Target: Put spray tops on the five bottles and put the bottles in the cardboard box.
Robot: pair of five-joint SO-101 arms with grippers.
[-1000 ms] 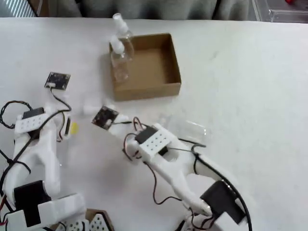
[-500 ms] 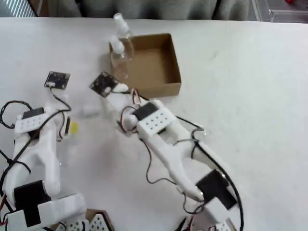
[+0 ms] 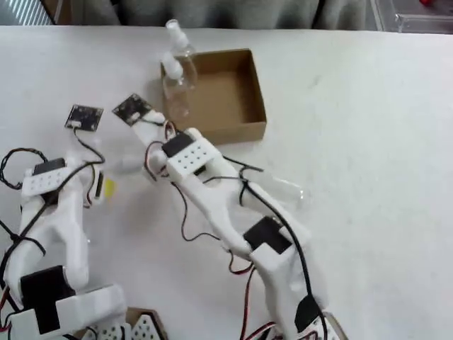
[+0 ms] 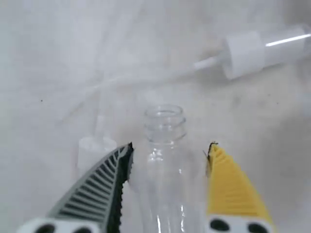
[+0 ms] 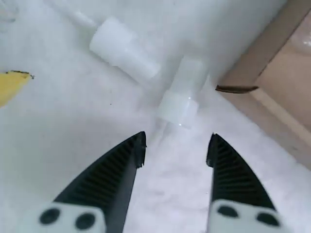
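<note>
An uncapped clear bottle (image 4: 165, 131) stands between the grey and yellow fingers of my left gripper (image 4: 167, 150), which is shut on its sides. Two loose spray tops (image 4: 248, 53) (image 4: 95, 145) lie on the table just beyond it. My right gripper (image 5: 175, 141) hangs open over a white spray top (image 5: 180, 92) lying near a corner of the cardboard box (image 5: 257, 73). A second spray top (image 5: 124, 48) lies past it. In the high view two capped bottles (image 3: 177, 78) stand at the left wall of the box (image 3: 244, 124).
Another clear bottle (image 3: 283, 188) lies on its side right of the right arm (image 3: 212, 191). The left arm (image 3: 49, 205) stands at the table's left. The yellow fingertip (image 5: 12, 85) of the left gripper shows in the right wrist view. The table's right half is bare white.
The right arm has swung left and farther out, from near the lying bottle to the spray tops beside the box. The left arm has kept still.
</note>
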